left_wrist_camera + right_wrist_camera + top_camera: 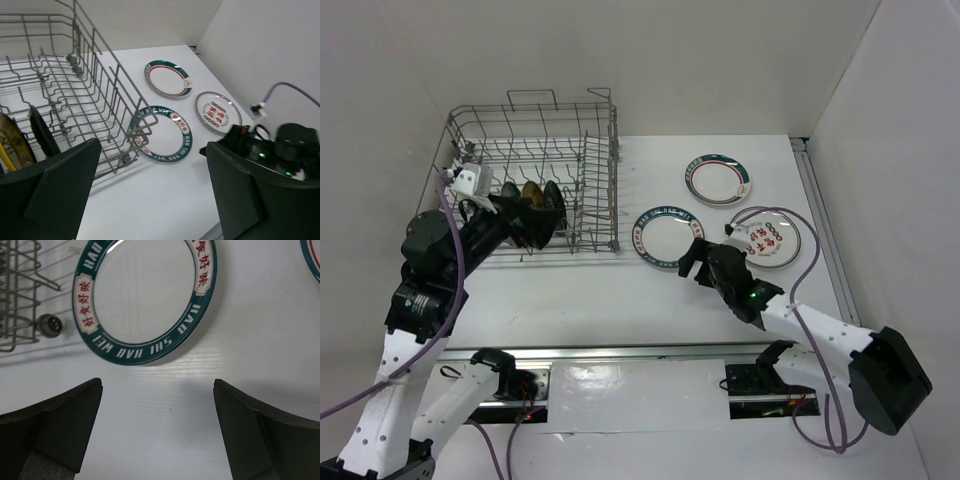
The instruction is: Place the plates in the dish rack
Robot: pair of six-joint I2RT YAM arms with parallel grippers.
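Right gripper (157,390) jaws apart, empty, hovering just short of lettered plate (145,295). Left gripper (152,150) also apart, well higher than rack (602,170) with small plates (535,205) standing inside; two, maybe three. Green-rimmed plate (718,180) and red-patterned plate (767,238) flat on table (620,300) beyond.

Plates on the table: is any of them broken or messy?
No, nothing stands out. The lettered plate, the green-rimmed plate and the red-patterned plate all lie flat on the table, whole and apart from one another.
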